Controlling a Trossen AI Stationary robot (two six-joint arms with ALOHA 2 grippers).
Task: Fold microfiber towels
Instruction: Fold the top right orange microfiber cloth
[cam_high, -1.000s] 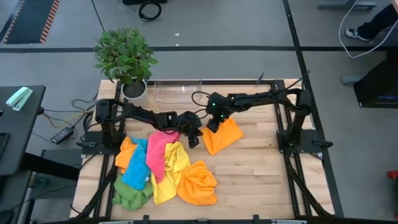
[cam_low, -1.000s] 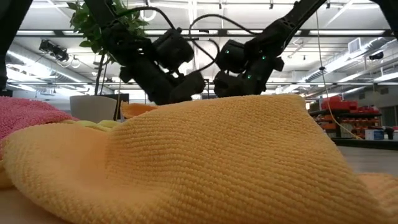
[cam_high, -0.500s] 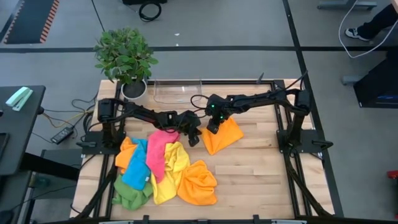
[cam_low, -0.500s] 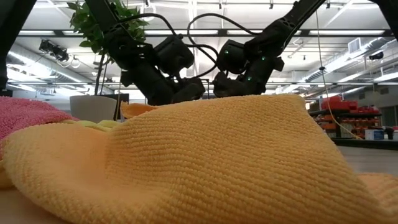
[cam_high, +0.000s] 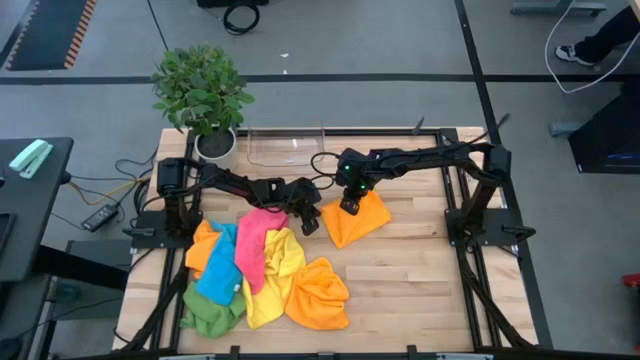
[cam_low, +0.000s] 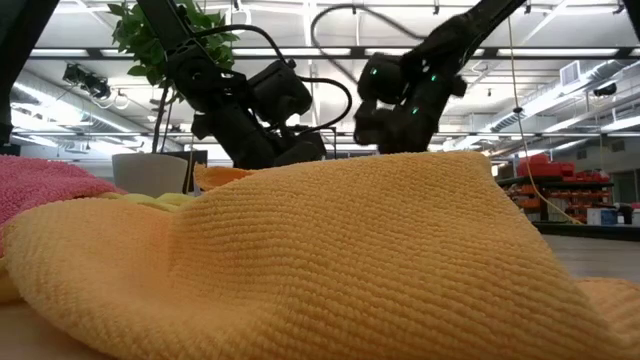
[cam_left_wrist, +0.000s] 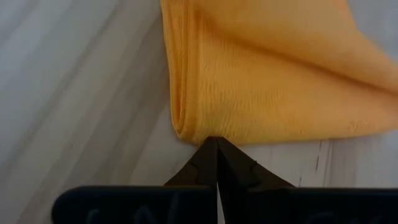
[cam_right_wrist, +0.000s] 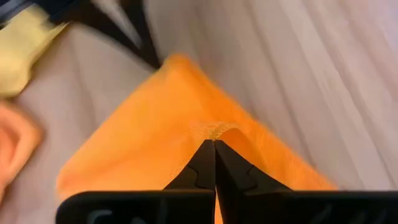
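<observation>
Right now I have the wooden table (cam_high: 420, 290) filling the middle of the high view, with the heap of microfiber towels (cam_high: 262, 275) spread over its lower left: orange, blue, pink, yellow and green cloths overlapping one another. Just right of centre lies a separate orange towel (cam_high: 360, 222), folded over on itself, apart from the heap. At the upper left of the frame a potted plant (cam_high: 202, 92) stands at the table's far corner, and a clear plastic tray (cam_high: 285, 147) sits beside it along the far edge. My left gripper (cam_high: 310, 218) sits at centre frame, between the heap and the folded towel; in its wrist view the fingers (cam_left_wrist: 208, 163) are pressed together, tips meeting right at the towel's folded corner, and I cannot tell whether any cloth is caught. My right gripper (cam_high: 350, 206) is at the towel's upper edge, its fingers (cam_right_wrist: 206, 163) closed on a small puckered pinch of orange fabric.
</observation>
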